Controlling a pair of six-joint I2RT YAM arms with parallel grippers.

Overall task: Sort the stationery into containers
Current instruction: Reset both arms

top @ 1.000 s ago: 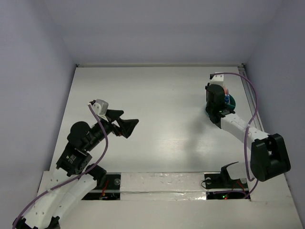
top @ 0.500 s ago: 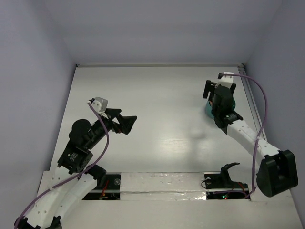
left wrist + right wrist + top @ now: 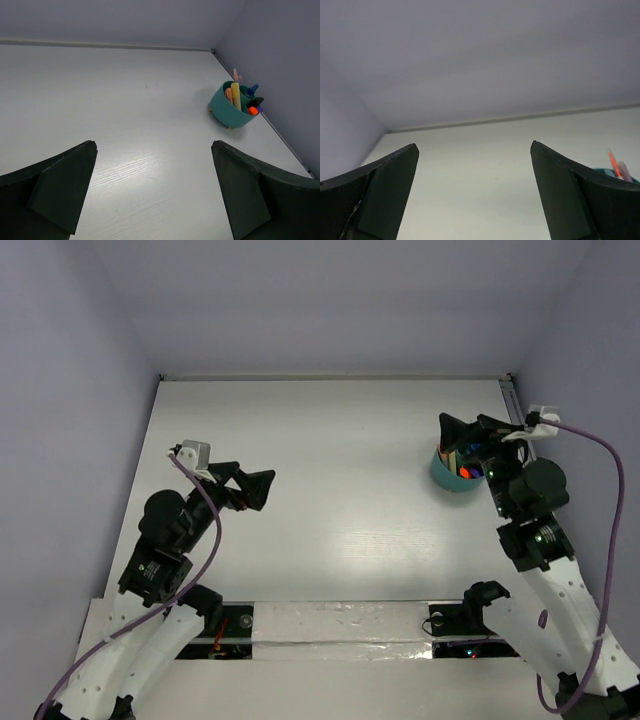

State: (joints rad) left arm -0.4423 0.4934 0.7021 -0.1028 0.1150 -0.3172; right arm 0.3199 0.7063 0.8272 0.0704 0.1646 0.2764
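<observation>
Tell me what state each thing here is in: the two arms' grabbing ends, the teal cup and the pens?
Left end effector: open, empty, above the table.
Right end effector: open, empty, close to the organiser.
Teal organiser: upright on the table, holding stationery.
Yellow marker: standing in the organiser.
Orange highlighter: inside the organiser, orange end up.
Thin pink pen: sticking out above the rim.

**Soft, even light, no hard shadows**

Bright diffuse light from overhead, cool lilac tint on walls. Desk (image 3: 330, 440) has mild sheen streaks nr centre in top & left wrist views. Shadows faint, soft-edged. Left hand (image 3: 153, 145) & right hand (image 3: 473, 146) fingers read near-black, surface detail lost. Right wrist view slightly soft.
</observation>
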